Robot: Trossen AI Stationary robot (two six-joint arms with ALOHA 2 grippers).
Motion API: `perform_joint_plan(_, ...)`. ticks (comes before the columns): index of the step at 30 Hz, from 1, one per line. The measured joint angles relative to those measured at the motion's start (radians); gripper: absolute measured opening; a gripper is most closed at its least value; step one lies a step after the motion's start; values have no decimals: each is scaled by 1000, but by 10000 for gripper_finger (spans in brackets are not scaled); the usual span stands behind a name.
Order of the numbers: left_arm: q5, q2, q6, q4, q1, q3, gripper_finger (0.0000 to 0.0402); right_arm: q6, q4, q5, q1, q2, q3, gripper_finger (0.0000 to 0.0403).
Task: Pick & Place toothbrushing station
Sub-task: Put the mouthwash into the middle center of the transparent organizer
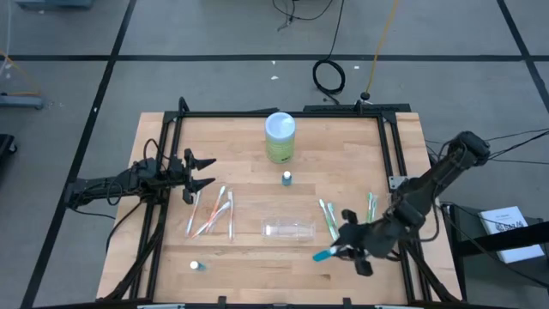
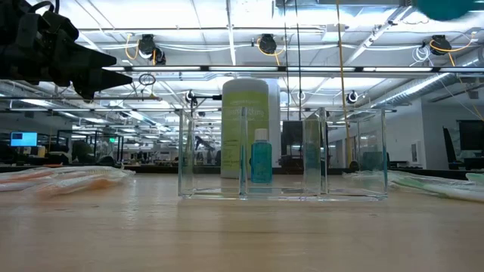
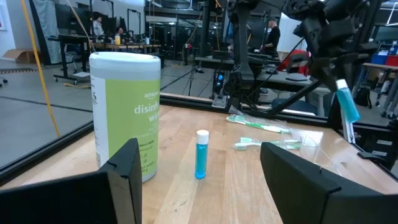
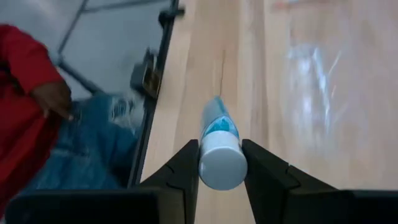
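My right gripper (image 1: 345, 249) hangs over the table's near right part, shut on a small blue tube with a white cap (image 1: 324, 254). The same tube shows in the left wrist view (image 3: 347, 102) and as a blue blob in the low view (image 2: 446, 7). A clear organizer box (image 1: 287, 228) stands mid-table on its base. Behind it stand a small blue bottle (image 1: 286, 178) and a green wipes canister (image 1: 280, 137). At the table's left edge my left gripper (image 1: 202, 172) waits open and level, touching nothing. My right gripper pinches the tube's white cap end (image 4: 222, 167) between its two fingers (image 4: 186, 168). The blue body (image 4: 217, 124) sticks out past the fingertips. The fingers slant down from the table's right side, and the tube is lifted clear of the table.
Wrapped toothbrushes lie left of the box (image 1: 210, 213), and more lie to its right (image 1: 328, 219) and near the right rail (image 1: 371, 206). Another small tube (image 1: 197, 266) lies near the front left. A black frame (image 1: 390, 146) rims the table. A person in red (image 4: 31, 93) stands beyond the edge.
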Motion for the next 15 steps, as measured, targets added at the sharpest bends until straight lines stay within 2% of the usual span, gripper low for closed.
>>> perform_joint_plan(2,0,0,0,0,0,0,232,-60,36,-11,-44,5,0,92)
perform_joint_plan(9,0,0,0,0,0,0,232,-256,145,-173,-188,5,1,92)
perform_joint_plan(15,0,0,0,0,0,0,232,-332,48,-246,-271,61,101,92)
